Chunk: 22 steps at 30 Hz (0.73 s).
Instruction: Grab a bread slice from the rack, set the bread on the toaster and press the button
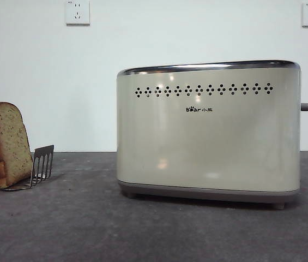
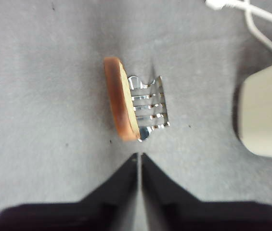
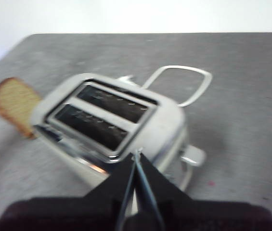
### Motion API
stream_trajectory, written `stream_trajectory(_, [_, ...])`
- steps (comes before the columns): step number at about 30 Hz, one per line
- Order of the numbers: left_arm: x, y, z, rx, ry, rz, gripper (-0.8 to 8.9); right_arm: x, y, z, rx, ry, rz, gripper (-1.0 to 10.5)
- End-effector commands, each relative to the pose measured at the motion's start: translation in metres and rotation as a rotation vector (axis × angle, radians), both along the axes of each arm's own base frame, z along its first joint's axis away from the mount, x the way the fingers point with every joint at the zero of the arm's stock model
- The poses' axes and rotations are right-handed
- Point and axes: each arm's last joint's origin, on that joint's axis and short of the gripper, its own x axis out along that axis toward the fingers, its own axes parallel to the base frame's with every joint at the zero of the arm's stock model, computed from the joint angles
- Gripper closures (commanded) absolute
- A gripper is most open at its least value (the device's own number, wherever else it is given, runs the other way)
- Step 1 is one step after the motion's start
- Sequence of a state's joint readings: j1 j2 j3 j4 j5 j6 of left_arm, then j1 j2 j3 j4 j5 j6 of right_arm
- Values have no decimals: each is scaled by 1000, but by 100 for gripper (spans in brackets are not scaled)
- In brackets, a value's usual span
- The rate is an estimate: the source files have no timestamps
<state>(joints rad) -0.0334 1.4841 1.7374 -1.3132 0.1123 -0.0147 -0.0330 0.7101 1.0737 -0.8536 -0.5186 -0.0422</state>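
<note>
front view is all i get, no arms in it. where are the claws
Observer: The left claw hangs above the slice of bread, jaws shut.
Operator: and the right one
Observer: The right claw is over the toaster, jaws shut too.
Operator: anything in the toaster slots
Observer: No, both slots look empty from above.
Operator: bread in the rack or just leaning on it
Observer: It stands at one end of the rack, touching the outer prongs.
</note>
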Motion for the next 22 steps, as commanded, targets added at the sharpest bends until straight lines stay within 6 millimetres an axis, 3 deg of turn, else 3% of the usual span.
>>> stream_trajectory(1, [25,1,-15,10,58,-16,590,0,2,5,2,-9,67,949])
stream_trajectory(4, [46,3,-30,-30,111,-38,410,0,2,9,6,1,85,949])
stream_trajectory(9, [74,13,-61,-49,203,-20,276,0,2,12,5,-9,86,949])
stream_trajectory(16, [98,26,-88,-51,227,-16,268,-2,2,12,14,6,99,949])
stream_trajectory(22, [111,26,-105,-101,242,-51,283,2,2,11,15,21,98,949])
